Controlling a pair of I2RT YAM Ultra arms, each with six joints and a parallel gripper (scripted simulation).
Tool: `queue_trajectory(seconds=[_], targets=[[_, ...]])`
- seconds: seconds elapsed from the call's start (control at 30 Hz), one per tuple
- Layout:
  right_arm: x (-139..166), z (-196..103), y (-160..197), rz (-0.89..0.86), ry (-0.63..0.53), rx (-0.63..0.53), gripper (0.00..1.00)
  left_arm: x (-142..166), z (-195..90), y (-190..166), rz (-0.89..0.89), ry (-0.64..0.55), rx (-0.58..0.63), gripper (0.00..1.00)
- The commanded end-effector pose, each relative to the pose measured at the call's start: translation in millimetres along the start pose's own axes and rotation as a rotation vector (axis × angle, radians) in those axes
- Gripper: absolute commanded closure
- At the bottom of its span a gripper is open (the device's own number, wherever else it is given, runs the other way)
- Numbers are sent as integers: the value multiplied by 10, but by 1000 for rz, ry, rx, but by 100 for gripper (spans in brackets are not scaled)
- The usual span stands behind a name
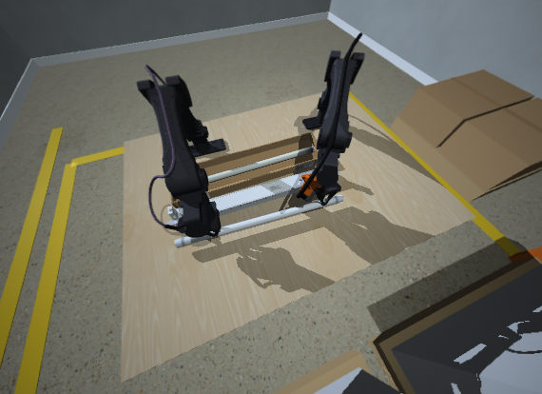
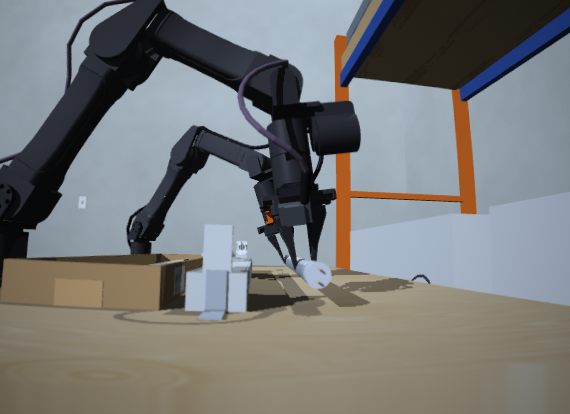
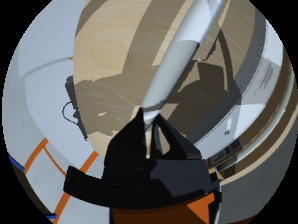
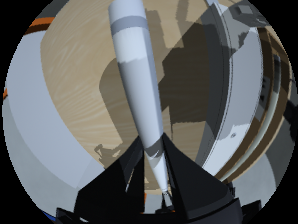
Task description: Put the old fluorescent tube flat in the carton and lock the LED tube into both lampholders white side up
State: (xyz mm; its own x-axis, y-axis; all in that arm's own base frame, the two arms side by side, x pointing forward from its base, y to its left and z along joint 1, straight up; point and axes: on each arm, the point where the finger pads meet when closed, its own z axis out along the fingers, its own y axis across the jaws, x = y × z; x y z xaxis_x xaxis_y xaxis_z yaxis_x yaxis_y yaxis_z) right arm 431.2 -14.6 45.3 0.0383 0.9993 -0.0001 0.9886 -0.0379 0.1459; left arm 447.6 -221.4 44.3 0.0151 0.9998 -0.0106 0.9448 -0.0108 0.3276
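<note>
The white LED tube point(image 1: 266, 218) point(image 2: 315, 273) point(image 3: 170, 70) point(image 4: 137, 100) hangs level a little above the bench, in front of the white fixture point(image 1: 252, 193) point(image 3: 250, 115) point(image 4: 235, 110). My left gripper point(image 1: 327, 200) point(image 3: 147, 112) is shut on the tube near one end. My right gripper point(image 1: 209, 231) point(image 2: 300, 261) point(image 4: 152, 137) is shut on it near the other end. The fixture's near lampholder point(image 2: 217, 271) stands empty. The old fluorescent tube point(image 1: 261, 163) lies in the brown carton point(image 1: 247, 153) point(image 2: 75, 286) behind the fixture.
The wooden bench point(image 1: 190, 310) sits on a speckled floor with yellow lines point(image 1: 43, 282). Large cardboard boxes point(image 1: 475, 120) lie off the bench. An orange and blue rack point(image 2: 345, 151) stands beyond the bench.
</note>
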Motion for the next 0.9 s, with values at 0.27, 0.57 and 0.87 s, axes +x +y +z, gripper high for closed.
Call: queue_trajectory(seconds=[0.27,0.57,0.87], targets=[[-12,-100,124,1,-15,-64,89,-42,-239,221,-16,-27,-94,89],[-38,-53,9,5,-16,-23,89,-60,-196,138,-13,-26,-83,89],[-47,-115,107,8,-17,-46,89,-22,-157,84,-13,-18,-71,89]])
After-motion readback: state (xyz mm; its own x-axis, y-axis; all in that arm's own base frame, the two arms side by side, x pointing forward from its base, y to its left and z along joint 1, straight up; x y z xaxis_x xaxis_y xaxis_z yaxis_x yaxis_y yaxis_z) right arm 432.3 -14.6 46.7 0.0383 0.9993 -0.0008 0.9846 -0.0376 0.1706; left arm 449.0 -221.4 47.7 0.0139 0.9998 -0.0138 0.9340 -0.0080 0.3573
